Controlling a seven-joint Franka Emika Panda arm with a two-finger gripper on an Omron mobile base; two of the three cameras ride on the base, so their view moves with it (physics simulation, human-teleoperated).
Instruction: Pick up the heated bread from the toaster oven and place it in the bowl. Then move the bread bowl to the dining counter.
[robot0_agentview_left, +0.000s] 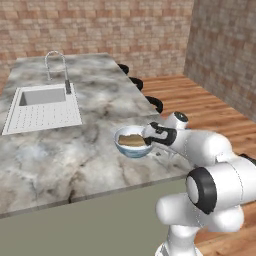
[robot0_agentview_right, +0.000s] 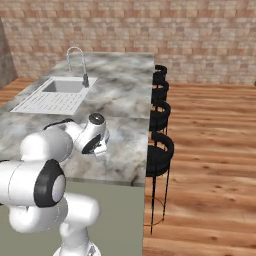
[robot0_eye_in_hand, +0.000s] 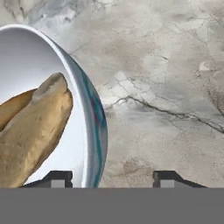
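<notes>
The pale blue-white bowl (robot0_agentview_left: 131, 142) stands on the marbled dining counter (robot0_agentview_left: 60, 160), near its right front corner. A golden-tan piece of bread (robot0_eye_in_hand: 35, 131) lies inside the bowl (robot0_eye_in_hand: 94, 127), and it shows as a tan patch (robot0_agentview_left: 131, 140) in the left base view. My gripper (robot0_eye_in_hand: 111, 179) is at the bowl's right rim, open. One fingertip (robot0_eye_in_hand: 54, 178) is inside the rim and the other stands outside over the stone, neither pressing on it. In the left base view the gripper (robot0_agentview_left: 149, 141) reaches the bowl from the right.
A white inset sink (robot0_agentview_left: 42, 107) with a chrome tap (robot0_agentview_left: 57, 67) lies at the counter's far left. Black round stools (robot0_agentview_right: 160, 150) line the counter's right side over a wooden floor. The counter's front edge (robot0_agentview_left: 100, 192) runs close below the bowl. Brick walls stand behind.
</notes>
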